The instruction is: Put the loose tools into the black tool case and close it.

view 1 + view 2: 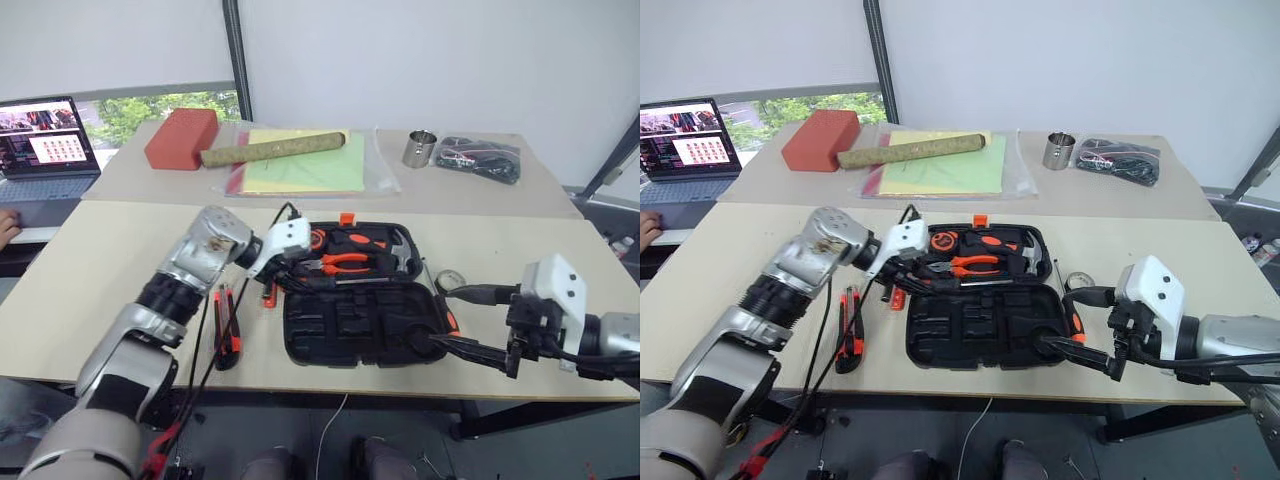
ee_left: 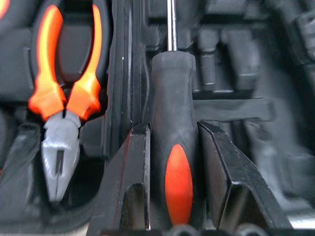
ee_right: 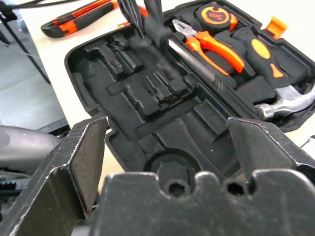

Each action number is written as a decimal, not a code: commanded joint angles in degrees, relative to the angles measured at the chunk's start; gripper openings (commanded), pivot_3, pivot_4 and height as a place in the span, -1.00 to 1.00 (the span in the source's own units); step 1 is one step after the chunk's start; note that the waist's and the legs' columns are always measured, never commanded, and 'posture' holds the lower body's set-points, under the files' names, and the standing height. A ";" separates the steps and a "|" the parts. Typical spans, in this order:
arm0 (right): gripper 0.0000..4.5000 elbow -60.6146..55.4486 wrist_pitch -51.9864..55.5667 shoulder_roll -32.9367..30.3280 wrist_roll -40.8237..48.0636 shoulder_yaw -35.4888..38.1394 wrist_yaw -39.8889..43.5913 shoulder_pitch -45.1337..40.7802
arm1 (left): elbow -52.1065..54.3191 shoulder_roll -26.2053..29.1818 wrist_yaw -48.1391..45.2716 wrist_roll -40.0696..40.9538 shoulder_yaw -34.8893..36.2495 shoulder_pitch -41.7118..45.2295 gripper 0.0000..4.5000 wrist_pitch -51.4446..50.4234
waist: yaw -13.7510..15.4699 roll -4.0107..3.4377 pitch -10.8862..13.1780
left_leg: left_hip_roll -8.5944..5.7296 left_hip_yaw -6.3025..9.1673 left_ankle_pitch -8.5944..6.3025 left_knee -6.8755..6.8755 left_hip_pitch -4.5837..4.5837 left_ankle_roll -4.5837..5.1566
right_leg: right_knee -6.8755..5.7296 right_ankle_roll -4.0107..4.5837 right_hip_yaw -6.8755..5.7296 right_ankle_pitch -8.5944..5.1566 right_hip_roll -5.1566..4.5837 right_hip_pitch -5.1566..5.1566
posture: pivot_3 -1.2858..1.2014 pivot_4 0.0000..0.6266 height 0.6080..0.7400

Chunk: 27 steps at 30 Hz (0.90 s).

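1. We see the black tool case lying open on the bench, lid not yet shut; the pliers and the hammer already sit in its far half, while most moulded slots of the near half are bare.
2. Our left pincer is clamped on the black-and-orange handle of a screwdriver, held over the case by its hinge line, shaft pointing across the slots; it is carried but not yet seated.
3. Our right pincer hangs wide and empty at the case's near right corner, apart from the tools.
4. Left of the case, the folding utility knife lies loose on the bench, waiting to be packed.
5. A small orange piece lies just beside the case's left edge; it may be the tester, though we cannot tell.
6. We judge the job roughly midway: one tool in transit, at least two loose, closing to come.
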<state>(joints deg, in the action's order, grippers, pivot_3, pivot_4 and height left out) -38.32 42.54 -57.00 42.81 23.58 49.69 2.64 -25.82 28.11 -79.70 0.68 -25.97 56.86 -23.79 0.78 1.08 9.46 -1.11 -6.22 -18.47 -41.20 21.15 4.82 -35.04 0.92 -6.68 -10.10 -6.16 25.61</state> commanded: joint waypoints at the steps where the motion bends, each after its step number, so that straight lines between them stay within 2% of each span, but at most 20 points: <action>1: 1.00 -1.90 -0.75 0.46 0.13 2.39 -1.16 0.18 | -0.82 -1.54 0.49 -1.39 -0.42 1.67 -0.59 0.36 | 0.08 0.01 0.00 | 0.01 0.05 0.00 -0.06 0.02 0.00 | -0.01 0.00 0.02 0.00 -0.03 -0.01 | 0.03 -0.52 1.00; 9: 1.00 -2.56 -0.55 1.20 0.92 3.88 -2.39 1.37 | -4.13 -3.40 1.12 -3.28 -0.11 2.86 -0.59 3.30 | 0.31 0.02 0.01 | 0.01 0.21 -0.03 -0.18 0.07 0.06 | -0.02 0.00 0.16 0.00 -0.18 -0.06 | 0.03 -0.52 1.00; 11: 1.00 -2.63 -0.50 1.38 1.13 4.04 -2.50 1.45 | -3.18 -4.09 -0.22 -1.63 0.86 3.13 -0.14 3.27 | 0.44 0.02 0.01 | 0.02 0.30 -0.06 -0.29 0.07 0.13 | -0.02 -0.01 0.12 0.00 -0.21 -0.14 | 0.03 -0.52 1.00; 17: 1.00 -2.90 -0.72 1.92 1.39 3.82 -2.77 1.78 | -0.84 -5.28 -0.15 -0.08 2.71 4.05 0.76 1.16 | 0.92 0.01 0.01 | 0.00 0.65 -0.13 -0.53 0.18 0.24 | 0.00 -0.03 -0.12 -0.01 -0.29 -0.27 | 0.03 -0.52 1.00; 21: 1.00 -3.16 -0.93 2.32 1.50 3.70 -2.99 2.02 | -0.46 -5.90 0.49 0.35 3.47 4.44 0.76 0.86 | 1.17 0.01 0.01 | -0.02 0.71 -0.16 -0.54 0.19 0.29 | 0.02 -0.02 -0.19 -0.01 -0.28 -0.31 | 0.03 -0.52 1.00; 24: 1.00 -3.10 -1.06 2.55 1.35 3.51 -3.19 1.89 | -2.42 -6.35 1.82 -1.06 3.05 4.31 0.43 3.96 | 1.35 0.01 0.01 | -0.04 0.72 -0.17 -0.54 0.19 0.31 | 0.02 -0.03 -0.23 -0.01 -0.26 -0.33 | 0.03 -0.52 1.00; 27: 1.00 -2.81 -1.25 2.61 1.12 3.75 -3.17 1.98 | -4.16 -6.88 2.12 -1.71 2.49 3.93 -0.08 6.56 | 1.38 0.01 0.01 | -0.04 0.73 -0.18 -0.54 0.19 0.32 | 0.04 -0.03 -0.26 -0.02 -0.26 -0.35 | 0.03 -0.52 1.00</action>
<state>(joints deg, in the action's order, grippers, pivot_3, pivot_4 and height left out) -40.06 42.54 -54.64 43.94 25.51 47.10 4.83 -29.50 21.85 -78.13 -0.54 -23.66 59.90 -19.61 2.16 1.09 9.47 -1.15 -5.48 -18.64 -41.74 21.34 5.14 -35.00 0.89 -6.94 -10.12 -6.42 25.25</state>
